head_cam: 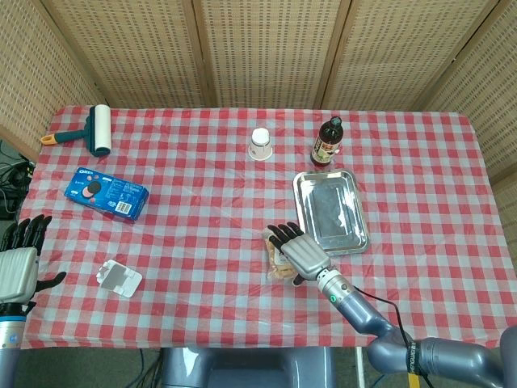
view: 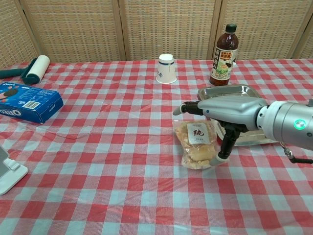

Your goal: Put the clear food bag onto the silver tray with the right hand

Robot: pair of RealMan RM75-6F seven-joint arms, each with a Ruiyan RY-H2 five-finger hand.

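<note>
The clear food bag (view: 195,146) with pale snacks and a white label lies flat on the checked cloth, just left of the silver tray (view: 230,88). My right hand (view: 229,108) hovers low over the bag's right side, fingers stretched out flat above it. Its thumb points down and touches the bag's right edge. Nothing is held. In the head view the right hand (head_cam: 301,252) covers the right part of the bag (head_cam: 276,260), and the tray (head_cam: 331,206) sits bare beyond it. My left hand (head_cam: 16,271) is at the table's left edge, fingers apart and holding nothing.
A dark sauce bottle (view: 223,49) stands behind the tray, and a white paper cup (view: 166,68) stands upside down to its left. A blue Oreo box (view: 27,100) and a lint roller (view: 35,68) lie far left. A white flat object (head_cam: 119,279) lies near the front left.
</note>
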